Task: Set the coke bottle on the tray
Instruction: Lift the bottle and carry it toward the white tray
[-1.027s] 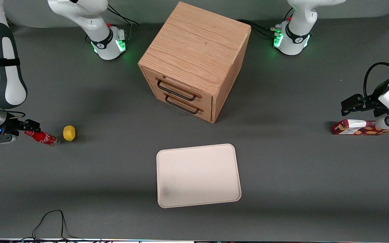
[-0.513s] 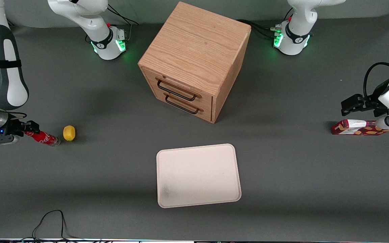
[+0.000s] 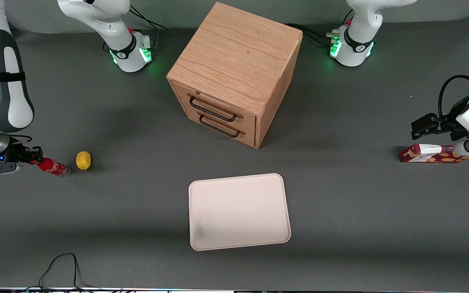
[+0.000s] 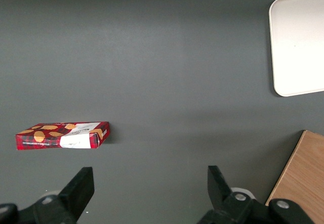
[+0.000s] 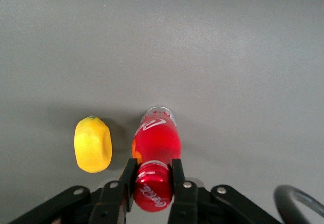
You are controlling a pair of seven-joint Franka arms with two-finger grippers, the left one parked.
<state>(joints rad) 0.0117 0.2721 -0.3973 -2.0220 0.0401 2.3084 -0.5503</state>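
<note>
At the left edge of the front view, the gripper (image 3: 35, 156) pinches the cap of the coke bottle (image 3: 53, 167), and over the last second the bottle has tilted up and drawn slightly away from the lemon (image 3: 83, 160), so the lift appears to have begun. The tray (image 3: 238, 211) lies bare at lower centre, well apart from the bottle, with the wooden cabinet (image 3: 234, 73) above it. The grey table (image 3: 360, 211) offers an open path.
</note>
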